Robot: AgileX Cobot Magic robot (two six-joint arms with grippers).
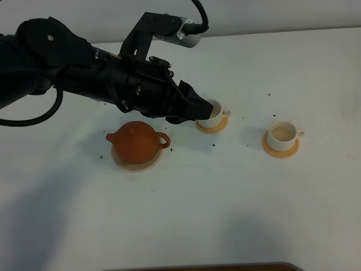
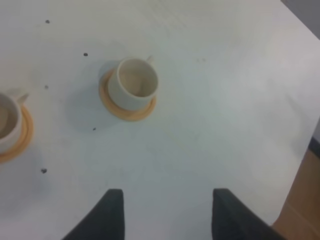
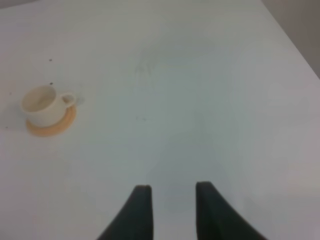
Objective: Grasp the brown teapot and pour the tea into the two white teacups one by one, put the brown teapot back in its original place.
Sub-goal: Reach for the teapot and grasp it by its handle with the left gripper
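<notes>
The brown teapot (image 1: 137,142) sits upright on the pale tan disc (image 1: 135,162), spout to the left, handle to the right. Two white teacups stand on orange coasters: the left cup (image 1: 213,113) and the right cup (image 1: 282,133). My left gripper (image 1: 197,107) hovers just left of the left cup, above and right of the teapot. In the left wrist view it (image 2: 167,215) is open and empty, with one cup (image 2: 134,82) ahead and another (image 2: 7,120) at the frame's edge. My right gripper (image 3: 172,210) is open and empty; a cup (image 3: 42,104) lies far off.
Small dark specks (image 1: 215,145) are scattered on the white table (image 1: 225,209). The orange coasters (image 1: 280,149) lie under the cups. A brown edge (image 2: 306,205) shows beyond the table's border in the left wrist view. The right arm is out of the exterior view.
</notes>
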